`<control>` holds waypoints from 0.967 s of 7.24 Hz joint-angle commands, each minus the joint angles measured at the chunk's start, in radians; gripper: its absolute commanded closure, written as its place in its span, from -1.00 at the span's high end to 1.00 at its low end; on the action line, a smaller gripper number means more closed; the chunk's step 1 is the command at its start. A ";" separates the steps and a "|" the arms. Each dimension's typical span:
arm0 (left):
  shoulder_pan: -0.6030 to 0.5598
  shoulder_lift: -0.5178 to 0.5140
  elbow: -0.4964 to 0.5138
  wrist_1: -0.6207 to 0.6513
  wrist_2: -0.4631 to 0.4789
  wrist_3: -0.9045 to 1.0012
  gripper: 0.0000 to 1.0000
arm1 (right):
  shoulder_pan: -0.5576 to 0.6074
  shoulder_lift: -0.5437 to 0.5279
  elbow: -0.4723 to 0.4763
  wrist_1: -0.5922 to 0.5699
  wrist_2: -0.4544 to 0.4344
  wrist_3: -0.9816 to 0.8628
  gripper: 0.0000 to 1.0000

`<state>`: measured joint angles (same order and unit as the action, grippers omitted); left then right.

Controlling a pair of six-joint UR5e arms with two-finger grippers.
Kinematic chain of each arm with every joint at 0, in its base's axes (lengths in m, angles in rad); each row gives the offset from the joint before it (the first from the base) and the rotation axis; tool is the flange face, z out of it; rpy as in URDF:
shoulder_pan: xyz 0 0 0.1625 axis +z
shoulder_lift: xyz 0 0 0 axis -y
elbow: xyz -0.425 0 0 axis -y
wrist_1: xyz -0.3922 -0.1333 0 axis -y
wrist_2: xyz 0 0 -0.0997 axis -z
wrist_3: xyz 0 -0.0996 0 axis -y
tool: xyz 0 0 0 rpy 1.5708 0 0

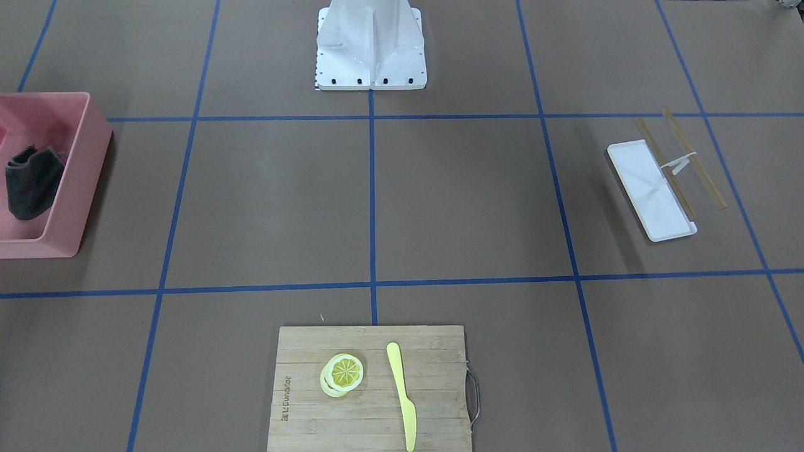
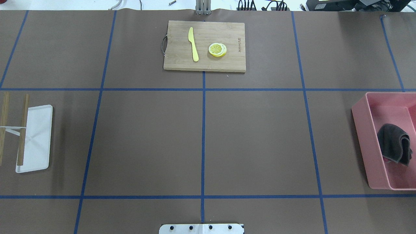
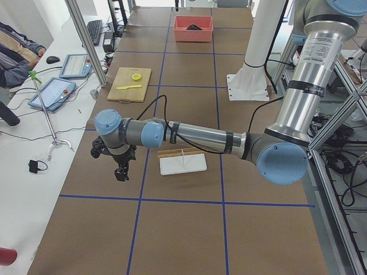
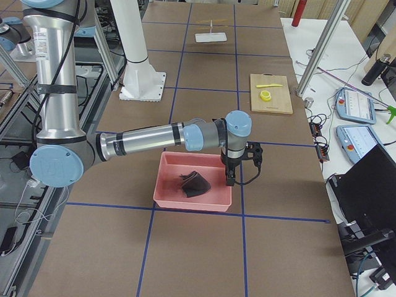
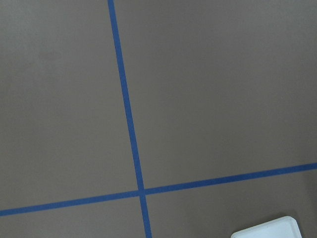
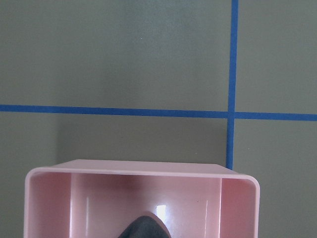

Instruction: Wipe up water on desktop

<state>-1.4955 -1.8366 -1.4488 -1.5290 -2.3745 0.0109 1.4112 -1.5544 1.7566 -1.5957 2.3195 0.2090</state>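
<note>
Overhead exterior shows me the desktop (image 2: 146, 143) filling the view, with a pink bin (image 2: 363, 146) at 3 o'clock holding a dark cloth (image 2: 393, 143). My right gripper (image 4: 231, 178) hangs over that bin's rim, and my left gripper (image 3: 121, 173) is near the white tray (image 3: 183, 164). I cannot tell how wide either stands, but both hold nothing.

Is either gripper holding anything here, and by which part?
Nothing appears held. The left gripper hangs bare over the desktop; the right gripper hangs at the pink bin, whose dark cloth lies inside, apart from it. Jaw state cannot be told.
</note>
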 commanded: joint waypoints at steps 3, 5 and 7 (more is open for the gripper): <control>-0.003 0.097 -0.145 -0.051 -0.097 -0.012 0.97 | 0.002 0.001 0.023 0.014 0.003 0.009 1.00; -0.003 0.124 -0.224 -0.051 -0.012 -0.006 0.97 | 0.005 -0.015 0.041 0.051 -0.011 0.007 1.00; 0.001 0.168 -0.318 -0.043 0.018 -0.012 0.97 | 0.005 -0.010 0.046 0.053 -0.078 0.006 1.00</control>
<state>-1.4943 -1.6874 -1.7123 -1.5776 -2.3747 0.0002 1.4153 -1.5671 1.7979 -1.5470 2.2674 0.2160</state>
